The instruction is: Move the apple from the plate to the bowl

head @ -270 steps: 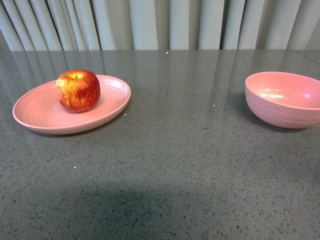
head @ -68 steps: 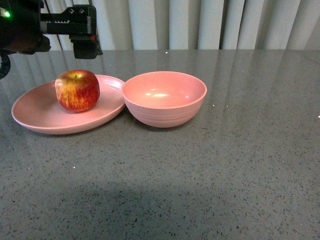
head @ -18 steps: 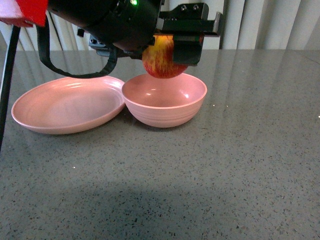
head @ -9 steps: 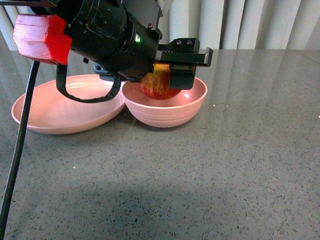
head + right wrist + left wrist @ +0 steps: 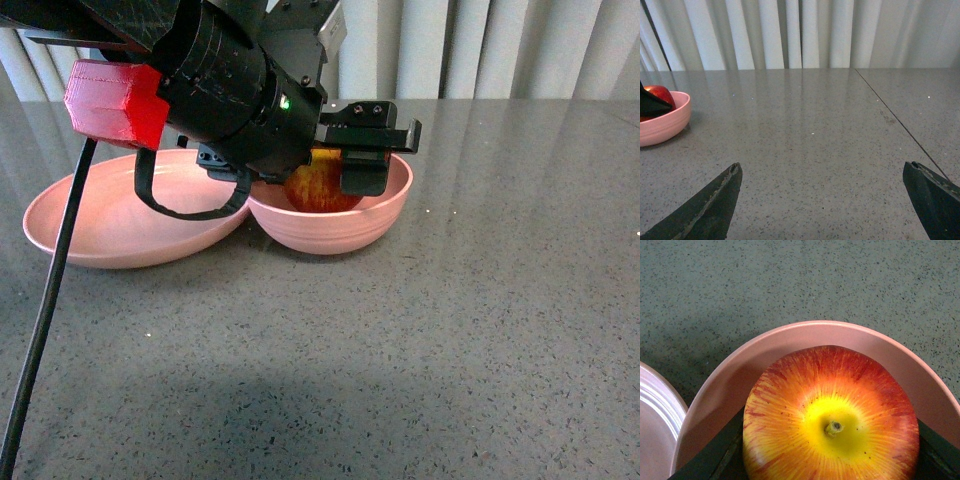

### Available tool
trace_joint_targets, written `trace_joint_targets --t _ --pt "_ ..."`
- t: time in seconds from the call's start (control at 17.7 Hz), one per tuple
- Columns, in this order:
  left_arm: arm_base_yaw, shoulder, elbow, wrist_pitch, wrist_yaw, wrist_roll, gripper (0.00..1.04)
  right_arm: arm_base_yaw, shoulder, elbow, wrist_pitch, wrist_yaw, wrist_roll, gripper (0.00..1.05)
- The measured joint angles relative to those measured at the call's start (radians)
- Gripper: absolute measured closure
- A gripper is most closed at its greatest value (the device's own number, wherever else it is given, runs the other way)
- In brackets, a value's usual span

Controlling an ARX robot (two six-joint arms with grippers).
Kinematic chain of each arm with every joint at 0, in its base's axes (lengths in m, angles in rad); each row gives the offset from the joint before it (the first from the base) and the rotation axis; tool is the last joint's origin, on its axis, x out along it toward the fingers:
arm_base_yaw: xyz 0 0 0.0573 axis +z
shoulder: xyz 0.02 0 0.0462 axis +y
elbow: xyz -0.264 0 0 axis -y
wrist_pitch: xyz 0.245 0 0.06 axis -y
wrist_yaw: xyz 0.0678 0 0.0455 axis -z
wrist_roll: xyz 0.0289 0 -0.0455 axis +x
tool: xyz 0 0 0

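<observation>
The red and yellow apple (image 5: pixel 318 187) sits low inside the deep pink bowl (image 5: pixel 380 215), still held by my left gripper (image 5: pixel 335 175), which is shut on it. From the left wrist camera the apple (image 5: pixel 832 415) fills the view with its stem up, the bowl rim (image 5: pixel 805 330) curving around it and black fingers (image 5: pixel 715 460) at both sides. The shallow pink plate (image 5: pixel 80 225) lies just left of the bowl, with nothing on it. My right gripper (image 5: pixel 822 192) is open over bare table, far from the bowl (image 5: pixel 662 125); the apple (image 5: pixel 660 93) peeks above that rim.
A grey speckled table (image 5: pixel 400 350) spreads out in front of and to the right of the dishes. Pale pleated curtains (image 5: pixel 500 50) hang behind it. A black cable (image 5: pixel 45 320) runs down at the left. A thin seam (image 5: pixel 900 122) crosses the tabletop in the right wrist view.
My left gripper has lowered the apple from above the bowl's rim down into the bowl. The plate stays without the apple.
</observation>
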Motion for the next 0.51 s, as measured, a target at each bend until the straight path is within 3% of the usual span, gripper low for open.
trace_joint_targets --t 0.23,0.28,0.4,0.51 --pt "0.001 0.005 0.008 0.000 0.000 -0.001 0.35 0.000 0.000 0.000 0.000 0.000 0.000 0.07" --pt "0.001 0.005 0.008 0.001 0.001 -0.005 0.30 0.000 0.000 0.000 0.000 0.000 0.000 0.07" --pt "0.001 0.005 0.013 0.008 0.003 -0.006 0.07 0.000 0.000 0.000 0.000 0.000 0.000 0.07" --pt "0.002 0.005 0.017 0.017 0.004 -0.006 0.07 0.000 0.000 0.000 0.000 0.000 0.000 0.07"
